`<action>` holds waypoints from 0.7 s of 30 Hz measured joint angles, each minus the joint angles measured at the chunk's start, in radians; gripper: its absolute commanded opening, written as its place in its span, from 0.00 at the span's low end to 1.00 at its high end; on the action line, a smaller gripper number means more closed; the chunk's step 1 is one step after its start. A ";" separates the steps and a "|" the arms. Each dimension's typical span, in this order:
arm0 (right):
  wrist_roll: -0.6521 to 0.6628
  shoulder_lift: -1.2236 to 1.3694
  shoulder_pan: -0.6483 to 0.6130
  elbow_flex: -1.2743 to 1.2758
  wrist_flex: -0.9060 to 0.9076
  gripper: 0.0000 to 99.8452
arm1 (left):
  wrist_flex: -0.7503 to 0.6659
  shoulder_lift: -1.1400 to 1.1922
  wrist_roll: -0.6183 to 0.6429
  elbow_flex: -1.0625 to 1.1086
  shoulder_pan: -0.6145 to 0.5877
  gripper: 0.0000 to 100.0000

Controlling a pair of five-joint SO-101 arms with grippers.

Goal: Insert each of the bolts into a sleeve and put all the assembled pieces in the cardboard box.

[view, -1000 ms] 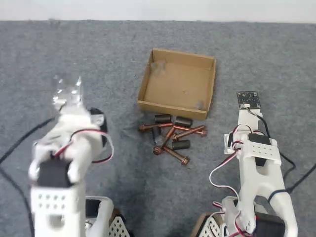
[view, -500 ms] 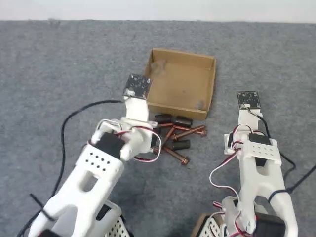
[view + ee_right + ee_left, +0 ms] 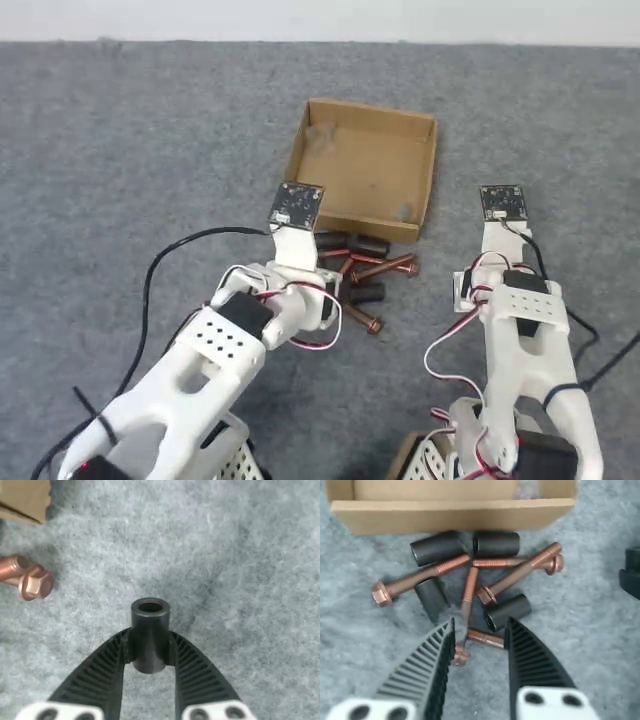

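Observation:
Several copper bolts [image 3: 512, 577] and black sleeves [image 3: 496, 543] lie in a loose pile just in front of the cardboard box [image 3: 450, 512]. My left gripper [image 3: 480, 626] hovers open over the pile, its fingers either side of one bolt's shank [image 3: 466, 605]. In the high view the left arm [image 3: 290, 300] covers the pile's left part; bolts [image 3: 385, 266] and sleeves [image 3: 366, 293] show to its right. My right gripper [image 3: 148, 645] is shut on an upright black sleeve [image 3: 150, 625] above the carpet, to the right of the pile. The box [image 3: 365, 170] holds no pieces.
Grey carpet [image 3: 150, 130] covers the table on all sides. The right arm [image 3: 515, 300] stands right of the pile, near the box's front right corner. A bolt head [image 3: 34, 586] and a box corner [image 3: 22, 497] lie close to the held sleeve.
The left arm has swung from the table's left side to the right and now sits over the pile. The right arm has kept still.

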 measured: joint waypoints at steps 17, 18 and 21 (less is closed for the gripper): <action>0.017 0.000 -0.018 0.000 0.000 0.01 | -0.046 0.431 -0.066 -0.146 -0.043 0.15; 0.017 0.000 -0.018 0.000 0.000 0.01 | -0.037 0.445 -0.064 -0.160 -0.043 0.15; 0.017 0.000 -0.018 0.000 0.000 0.01 | -0.023 0.473 -0.064 -0.186 -0.044 0.15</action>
